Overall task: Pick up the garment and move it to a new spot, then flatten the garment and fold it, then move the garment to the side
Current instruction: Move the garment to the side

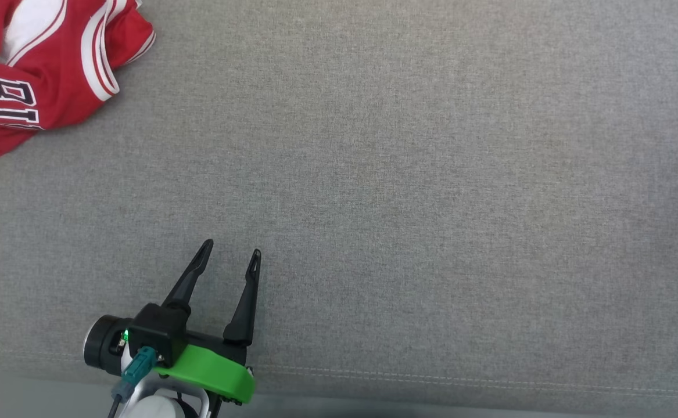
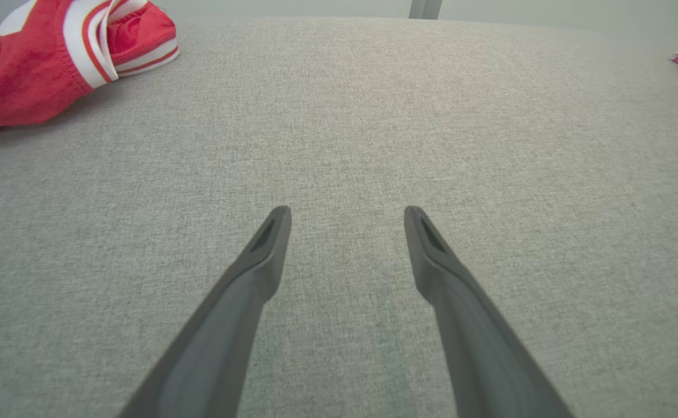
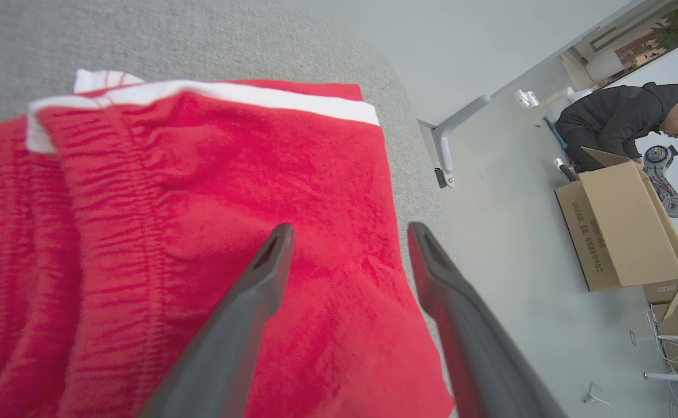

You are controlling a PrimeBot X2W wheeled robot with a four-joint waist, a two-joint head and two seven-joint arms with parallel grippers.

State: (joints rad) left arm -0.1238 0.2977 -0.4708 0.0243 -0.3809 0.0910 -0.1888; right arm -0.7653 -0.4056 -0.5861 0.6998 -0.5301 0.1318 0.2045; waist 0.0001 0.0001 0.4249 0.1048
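In the right wrist view the right pincer (image 3: 350, 229) stood spread above a folded red garment (image 3: 199, 203) with white trim, lying at the edge of the grey desk (image 3: 199, 35) (a person (image 3: 617, 125) bent over a cardboard box (image 3: 617, 226) beyond). The left pincer (image 1: 231, 251), also spread and empty, hung over bare desk at the head view's lower left, well apart from a crumpled red jersey (image 1: 42, 75) at the upper left.

Red garment (image 3: 199, 203) with white band, red white-striped jersey (image 1: 42, 87), grey cloth surface (image 1: 431, 174)
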